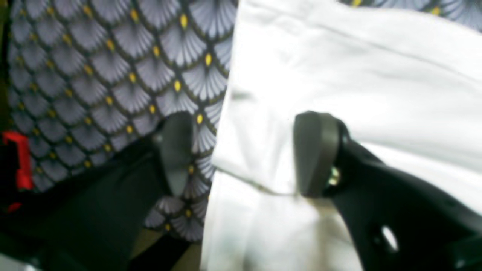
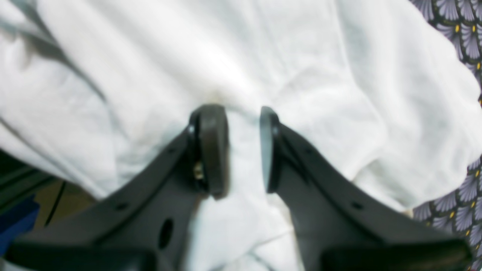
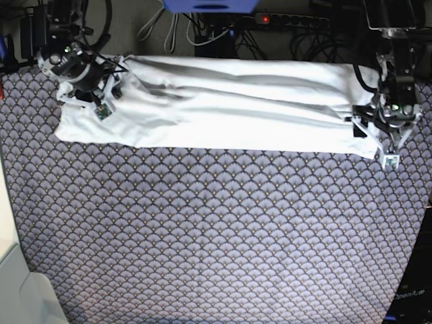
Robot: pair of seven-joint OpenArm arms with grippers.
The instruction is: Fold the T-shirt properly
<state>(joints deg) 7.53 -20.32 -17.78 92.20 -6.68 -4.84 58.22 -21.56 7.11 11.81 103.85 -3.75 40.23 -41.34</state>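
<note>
One T-shirt (image 3: pixel 223 101), a long folded band at the far edge of the patterned cloth (image 3: pixel 216 236). Two arms: left gripper (image 1: pixel 241 154) spread wide astride the hem; right gripper (image 2: pixel 244 148) pinches a ridge, per wrist view only.

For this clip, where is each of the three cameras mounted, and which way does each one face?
Left wrist: rides the left gripper, facing the T-shirt edge; jaws apart.
Right wrist: rides the right gripper, facing bunched T-shirt; cloth between the jaws.
Base: overhead, looking down at the patterned tablecloth; both arms at the far edge.
Shared: all three show T-shirt and tablecloth.
</note>
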